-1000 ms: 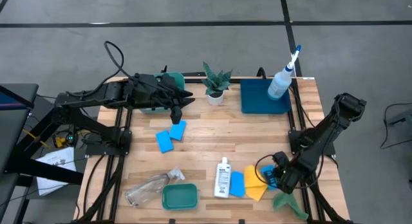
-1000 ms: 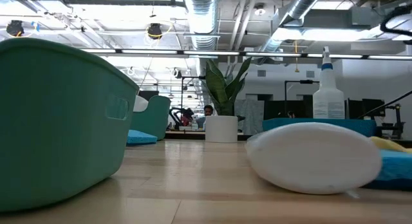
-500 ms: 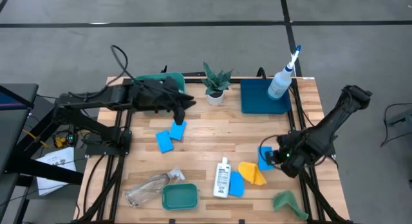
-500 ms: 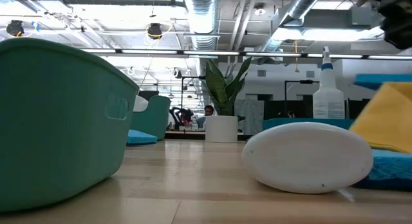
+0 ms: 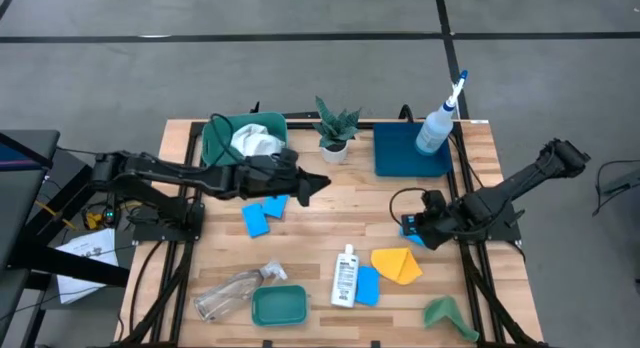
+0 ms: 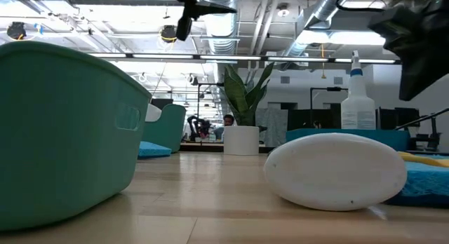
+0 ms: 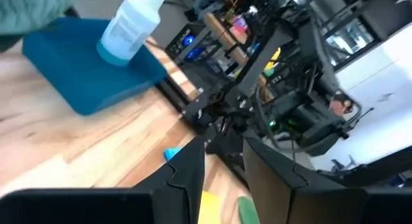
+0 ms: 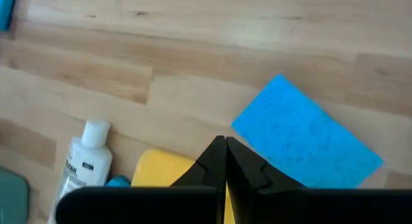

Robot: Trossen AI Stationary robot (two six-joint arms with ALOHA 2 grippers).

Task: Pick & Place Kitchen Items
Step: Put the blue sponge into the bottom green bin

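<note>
The right gripper point(image 5: 412, 228) hangs over the table point(image 5: 330, 203) with its jaws pressed fully together and nothing between them. Just beside its tip a blue sponge point(image 8: 308, 134) lies flat on the wood; the yellow cloth point(image 5: 397, 265) lies near, toward the table's front, and the small white bottle point(image 5: 346, 275) lies beyond that.

The left gripper point(image 5: 318, 181) reaches over the table's middle, jaws parted by a narrow gap, holding nothing that I can see. 2 blue sponges point(image 5: 265, 211) lie close under its arm. The white spray bottle point(image 5: 438, 120) stands in the dark blue tray point(image 5: 400, 160), well apart from both jaws.
</note>
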